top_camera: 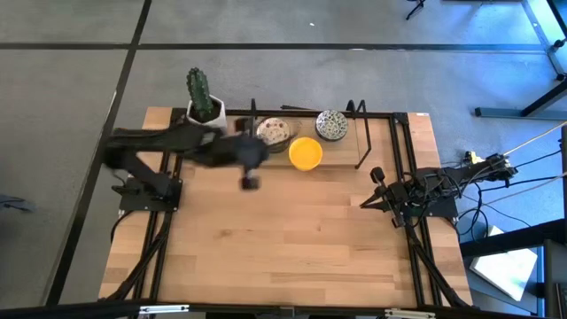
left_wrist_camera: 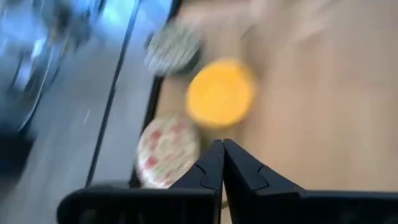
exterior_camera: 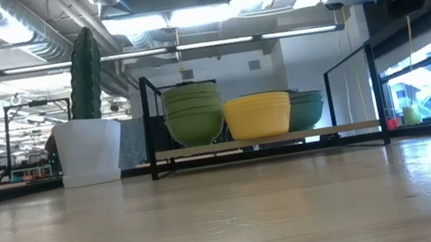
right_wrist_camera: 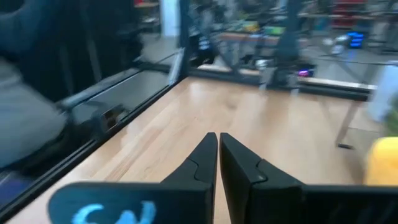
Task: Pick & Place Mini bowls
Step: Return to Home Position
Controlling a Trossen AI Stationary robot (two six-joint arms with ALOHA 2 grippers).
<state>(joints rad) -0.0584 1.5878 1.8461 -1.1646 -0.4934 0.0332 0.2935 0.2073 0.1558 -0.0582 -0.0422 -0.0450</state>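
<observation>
Sorting looks done, so the step in hand is prob. the return to home: no bowl lies loose on the table [top_camera: 292, 248], and all three lots sit on the shelf [exterior_camera: 341, 127] at top centre of the high view. Yellow bowls [top_camera: 306, 152] are in the middle, nearest the open tabletop. Red-speckled bowls [top_camera: 273, 131] sit just to their upper left, and grey-green patterned bowls [top_camera: 331, 125] to the upper right, near but apart. Left gripper [top_camera: 251, 182] hangs just left of the yellow bowls, its arm stretched in from the left edge. In the left wrist view its fingers meet tip to tip w/ nothing between. Next move, as I judge it: fold that arm toward its base at left w/o swinging wide, since the cactus pot [top_camera: 205, 111] at upper left & the shelf frame are close. Right gripper [right_wrist_camera: 218, 152] waits folded at the right edge, tips pressed together, holding nothing. Materials: bowls are round, shallow & smooth-walled, maybe ceramic or melamine, can't tell which. In the low view they nest in stacks, rims showing as bands. Shelf = thin black metal rod frame w/ a pale board. Table = light wood planks w/ a faint sheen. Pot is white & square; cactus is tall & ribbed.
</observation>
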